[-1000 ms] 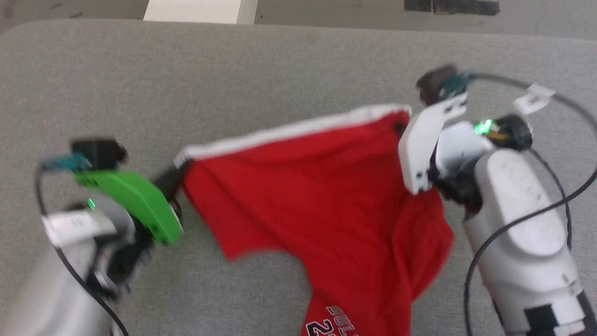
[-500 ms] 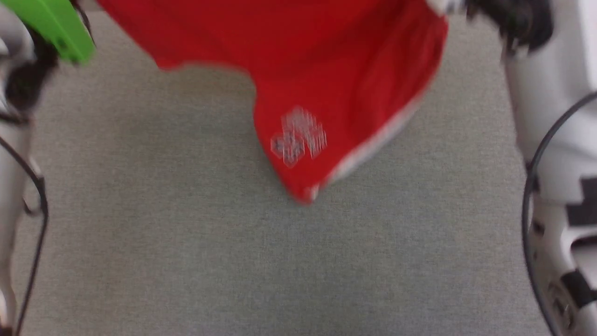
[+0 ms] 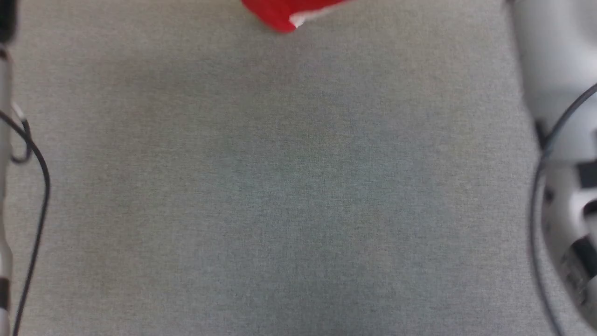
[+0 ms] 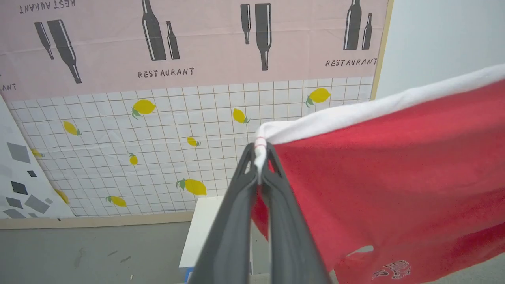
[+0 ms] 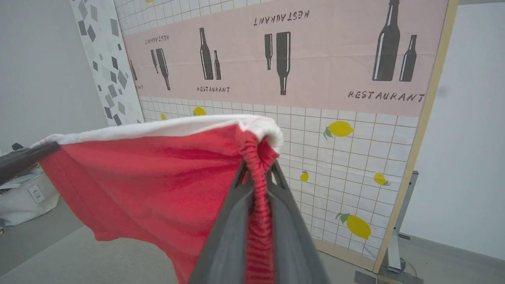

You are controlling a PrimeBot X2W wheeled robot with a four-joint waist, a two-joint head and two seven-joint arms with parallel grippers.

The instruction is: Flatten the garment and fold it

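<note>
One corner of garment (image 3: 273, 10), blurry

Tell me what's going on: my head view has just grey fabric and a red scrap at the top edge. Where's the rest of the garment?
Observer: The garment hangs in the air, lifted off the grey surface; the left wrist view has it against a wall.
Operator: What's holding it up?
Observer: The left gripper is shut on one corner of its white band.
Operator: And the other side?
Observer: The right gripper is shut on the gathered red seam at the band's other end, so the band runs between the two.
</note>
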